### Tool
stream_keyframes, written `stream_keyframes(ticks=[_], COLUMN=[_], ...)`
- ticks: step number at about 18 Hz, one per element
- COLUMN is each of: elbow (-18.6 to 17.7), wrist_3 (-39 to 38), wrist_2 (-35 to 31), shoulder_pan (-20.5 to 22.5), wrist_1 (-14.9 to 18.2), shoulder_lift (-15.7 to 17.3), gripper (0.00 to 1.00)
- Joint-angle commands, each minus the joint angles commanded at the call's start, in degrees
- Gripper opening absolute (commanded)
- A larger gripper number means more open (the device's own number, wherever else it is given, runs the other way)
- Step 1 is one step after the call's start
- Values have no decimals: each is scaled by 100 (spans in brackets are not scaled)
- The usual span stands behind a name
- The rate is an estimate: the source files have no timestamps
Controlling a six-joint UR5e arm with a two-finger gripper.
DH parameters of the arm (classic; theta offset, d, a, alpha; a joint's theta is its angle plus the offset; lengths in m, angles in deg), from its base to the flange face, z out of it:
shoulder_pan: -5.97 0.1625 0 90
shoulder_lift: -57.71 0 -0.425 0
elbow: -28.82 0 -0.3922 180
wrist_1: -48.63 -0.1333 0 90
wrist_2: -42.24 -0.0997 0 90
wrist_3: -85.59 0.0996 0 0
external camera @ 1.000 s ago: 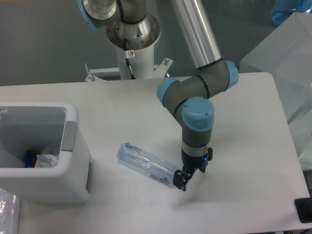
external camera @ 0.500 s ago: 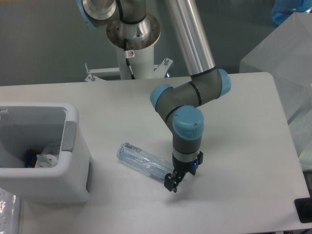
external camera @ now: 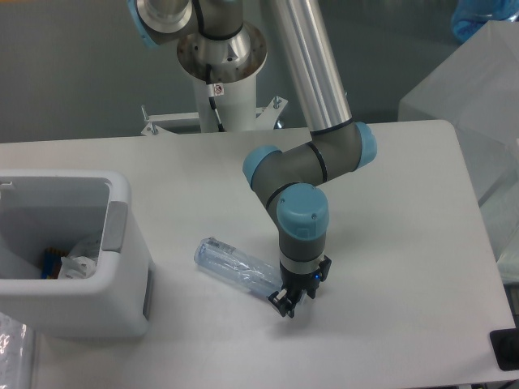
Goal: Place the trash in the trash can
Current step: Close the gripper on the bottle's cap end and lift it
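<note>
Probably lab: pedestal-mounted arm [external camera: 312, 121]

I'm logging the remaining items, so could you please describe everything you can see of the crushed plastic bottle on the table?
The bottle is clear, bluish, crumpled plastic, lying on its side on the white table, slanting from upper left to lower right. Its flat end points toward the trash can but lies apart from it. The opposite end is under the hand, which has come down at that tip; whether the fingers touch or grip it cannot be told. No cap is visible.
</note>
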Motion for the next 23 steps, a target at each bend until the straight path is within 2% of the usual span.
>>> stream_keyframes(ticks=[5, 8, 10, 14, 21, 23], elbow=[-18, -18, -18, -18, -18, 9], wrist_3=[0, 9, 0, 0, 18, 26], wrist_2=[-9, -18, -18, -18, -18, -9], shoulder_pan=[0, 0, 0, 0, 0, 9], wrist_1=[0, 0, 0, 0, 9, 0], shoulder_lift=[9, 18, 26, 35, 88, 263], gripper=[58, 45, 41, 39, 30, 29])
